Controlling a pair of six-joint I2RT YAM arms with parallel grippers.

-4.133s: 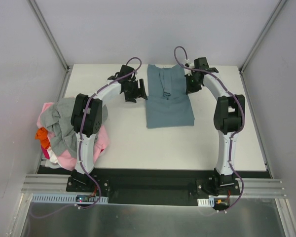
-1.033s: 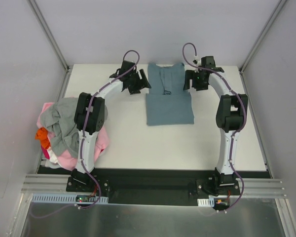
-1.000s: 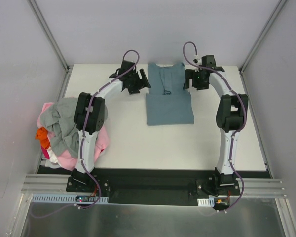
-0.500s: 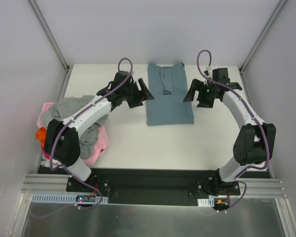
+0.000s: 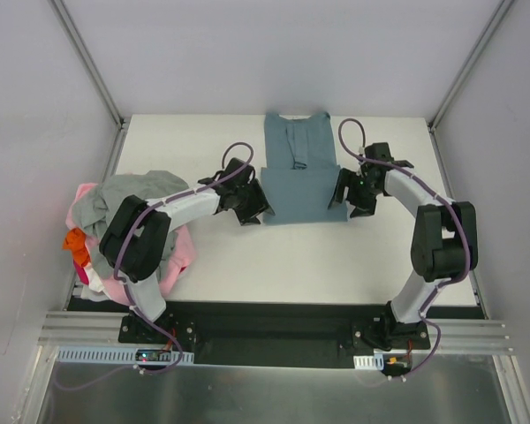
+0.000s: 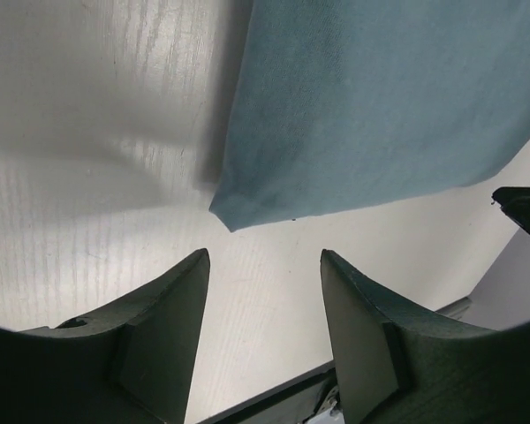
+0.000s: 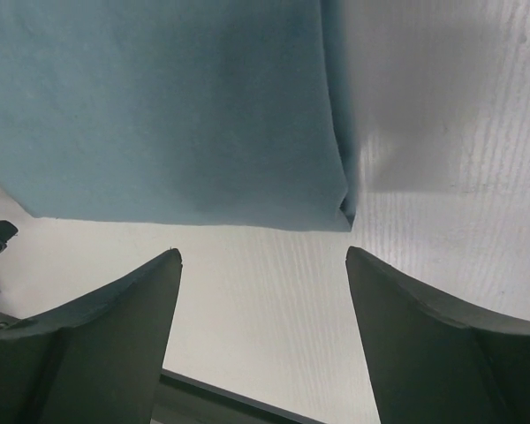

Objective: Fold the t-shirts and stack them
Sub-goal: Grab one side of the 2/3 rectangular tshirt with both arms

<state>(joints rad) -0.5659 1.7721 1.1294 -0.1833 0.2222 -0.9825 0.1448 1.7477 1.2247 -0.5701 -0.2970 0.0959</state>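
A blue-grey t-shirt [image 5: 302, 177] lies flat at the back middle of the white table [image 5: 318, 265], its sleeves folded in and its collar end farthest away. My left gripper [image 5: 253, 210] stands open just off the shirt's near left corner. In the left wrist view the left gripper [image 6: 263, 256] has only bare table between its fingers, and the shirt [image 6: 380, 106] has its corner right ahead. My right gripper [image 5: 347, 201] is open by the near right corner. The right wrist view shows the right gripper [image 7: 262, 252] over bare table, the shirt [image 7: 159, 106] just beyond.
A heap of crumpled t-shirts [image 5: 115, 221], grey over pink with an orange one [image 5: 75, 240], hangs over the table's left edge. Enclosure walls close in the back and sides. A black rail [image 5: 265, 322] runs along the near edge.
Both arms have swung from the sides of the shirt's middle down to its near corners. The left jaws have narrowed somewhat and the right ones have opened; both remain apart.
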